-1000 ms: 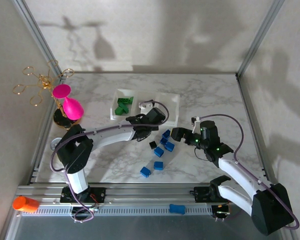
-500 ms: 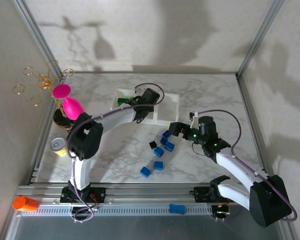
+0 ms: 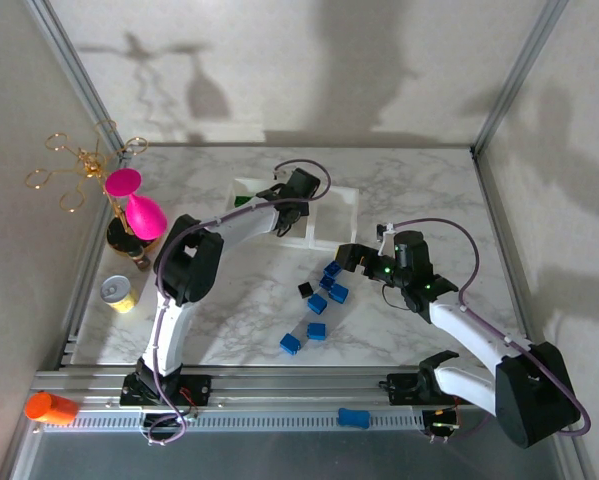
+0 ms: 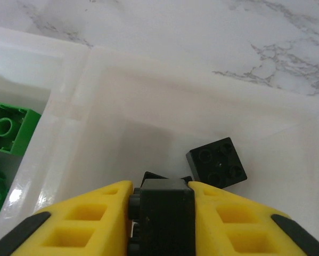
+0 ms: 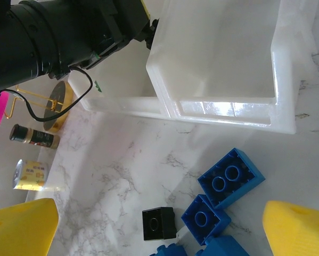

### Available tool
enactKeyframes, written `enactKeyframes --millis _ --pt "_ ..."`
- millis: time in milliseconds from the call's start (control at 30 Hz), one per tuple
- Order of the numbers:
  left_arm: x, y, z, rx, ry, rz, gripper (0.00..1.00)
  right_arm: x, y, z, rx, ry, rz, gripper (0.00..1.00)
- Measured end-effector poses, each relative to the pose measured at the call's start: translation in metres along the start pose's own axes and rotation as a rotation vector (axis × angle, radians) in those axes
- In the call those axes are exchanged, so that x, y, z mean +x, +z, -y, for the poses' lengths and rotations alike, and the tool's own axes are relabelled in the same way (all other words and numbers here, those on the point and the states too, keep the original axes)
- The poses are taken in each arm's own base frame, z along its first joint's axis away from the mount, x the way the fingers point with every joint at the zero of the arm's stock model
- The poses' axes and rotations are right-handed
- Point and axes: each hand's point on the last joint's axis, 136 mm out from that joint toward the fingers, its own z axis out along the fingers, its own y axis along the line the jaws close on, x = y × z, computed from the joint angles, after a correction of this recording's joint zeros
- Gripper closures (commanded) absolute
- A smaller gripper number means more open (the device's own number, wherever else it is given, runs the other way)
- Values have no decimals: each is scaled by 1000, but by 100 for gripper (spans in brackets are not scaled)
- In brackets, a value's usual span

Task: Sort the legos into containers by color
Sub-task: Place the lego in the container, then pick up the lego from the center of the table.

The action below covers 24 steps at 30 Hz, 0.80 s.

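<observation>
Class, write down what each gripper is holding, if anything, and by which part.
Left gripper: a black brick, pinched by its two opposite sides. Right gripper: open, holding nothing.

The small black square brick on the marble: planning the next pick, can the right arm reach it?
Probably yes: the open right gripper hovers nearby, and the black brick lies uncovered beside blue bricks.

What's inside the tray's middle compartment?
A loose black brick lies there; a second brick peeks from behind the held brick between the left fingers, which cover the rest.
</observation>
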Motion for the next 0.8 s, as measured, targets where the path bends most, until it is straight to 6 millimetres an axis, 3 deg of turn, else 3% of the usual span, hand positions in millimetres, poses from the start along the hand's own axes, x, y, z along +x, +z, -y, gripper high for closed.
enactKeyframes --millis 200,333,600,667,800 --pt "0 0 1 11 7 -7 56 0 0 0 0 0 0 1" --pt "-7 -14 0 29 2 5 52 0 0 0 3 0 -3 1" --pt "-22 -100 -14 124 -52 77 48 4 -7 0 14 -5 -14 1" --pt "-14 -118 -12 154 -60 83 47 5 -9 0 16 -5 -16 1" --pt "22 -142 -2 202 -51 48 45 8 -12 0 17 -6 -18 1"
